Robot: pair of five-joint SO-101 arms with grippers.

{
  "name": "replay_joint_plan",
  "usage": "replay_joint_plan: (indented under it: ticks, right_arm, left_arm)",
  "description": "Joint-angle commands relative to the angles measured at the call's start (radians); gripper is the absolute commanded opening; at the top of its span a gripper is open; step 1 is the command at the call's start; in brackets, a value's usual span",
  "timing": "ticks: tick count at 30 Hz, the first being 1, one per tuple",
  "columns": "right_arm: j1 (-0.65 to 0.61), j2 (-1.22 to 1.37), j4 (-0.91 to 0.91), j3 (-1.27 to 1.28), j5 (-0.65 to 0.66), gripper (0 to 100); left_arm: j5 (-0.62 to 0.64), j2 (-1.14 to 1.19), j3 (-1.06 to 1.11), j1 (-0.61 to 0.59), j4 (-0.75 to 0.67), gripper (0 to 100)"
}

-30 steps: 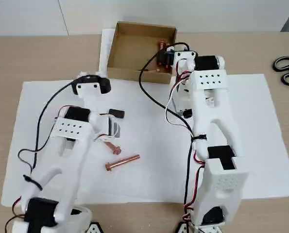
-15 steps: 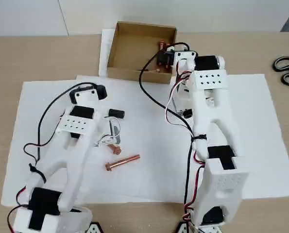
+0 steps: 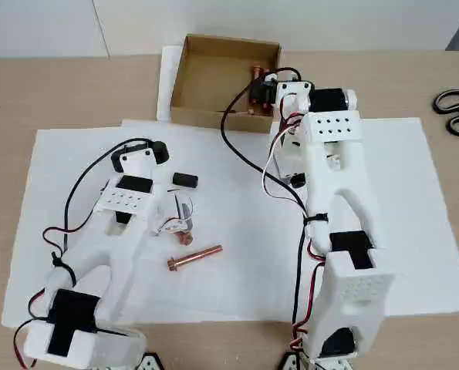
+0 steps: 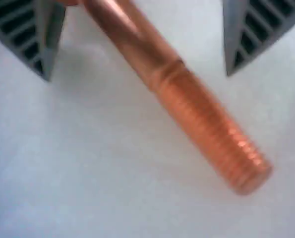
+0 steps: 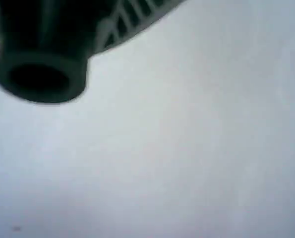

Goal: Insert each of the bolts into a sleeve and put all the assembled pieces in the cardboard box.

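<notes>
- I saw the left gripper (image 4: 137,73) low over the white paper (image 3: 237,270), its jaws spread wide and gripping nothing.
- A copper bolt (image 4: 187,99) lay flat on the paper between those jaws. Its threaded end pointed out past the fingertips (image 4: 43,59), and its smooth shank ran up close to one finger; I could not tell whether it touched.
- A second bolt (image 3: 194,257) lay just beyond that hand, on the side towards the arm bases.
- A loose sleeve (image 3: 185,180), black, lay near the same hand on the side towards the cardboard box (image 3: 214,77).
- The right gripper (image 5: 102,29) hung over the paper with a black sleeve (image 5: 38,77) right against it, open end facing the camera. I could not tell whether this hand was open or closed.
- The box sat beyond both hands, with copper pieces (image 3: 256,77) in the corner nearest the right arm.
- Scissors (image 3: 457,108) lay well apart from either hand, on the table's right edge.
</notes>
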Motion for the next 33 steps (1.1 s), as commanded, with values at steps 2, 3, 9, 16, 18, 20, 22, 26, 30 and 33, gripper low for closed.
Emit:
replay_joint_plan:
  ticks: [2, 3, 9, 16, 18, 20, 22, 26, 30, 33]
  right_arm:
    - [0.008, -0.067, 0.01, -0.051, -0.011, 0.4]
    - [0.008, -0.067, 0.008, -0.051, -0.011, 0.4]
    - [0.007, -0.067, 0.008, -0.051, -0.011, 0.4]
    - [0.007, -0.067, 0.008, -0.046, -0.011, 0.4]
    - [0.007, -0.067, -0.001, -0.021, -0.011, 0.4]
    - [0.007, -0.067, -0.008, 0.008, -0.011, 0.4]
    - [0.008, -0.068, -0.03, 0.041, -0.011, 0.4]
    - [0.008, -0.07, -0.038, 0.055, -0.011, 0.4]
    - [0.007, -0.073, -0.038, 0.055, -0.011, 0.4]
    - [0.008, -0.071, -0.038, 0.055, -0.011, 0.4]
  left_arm:
    - [0.008, -0.006, -0.012, 0.008, -0.048, 21]
    - [0.008, -0.006, -0.012, 0.008, -0.048, 21]
    - [0.008, -0.006, -0.025, 0.017, -0.043, 21]
    - [0.078, -0.008, -0.05, 0.106, -0.043, 21]
    - [0.091, -0.008, -0.05, 0.121, -0.046, 21]
    - [0.092, -0.008, -0.062, 0.124, -0.041, 21]
    - [0.092, -0.008, -0.071, 0.121, -0.038, 21]
    - [0.091, -0.008, -0.133, 0.123, 0.028, 21]
    - [0.086, -0.008, -0.223, 0.12, 0.126, 21]
    - [0.034, -0.008, -0.285, 0.12, 0.195, 21]
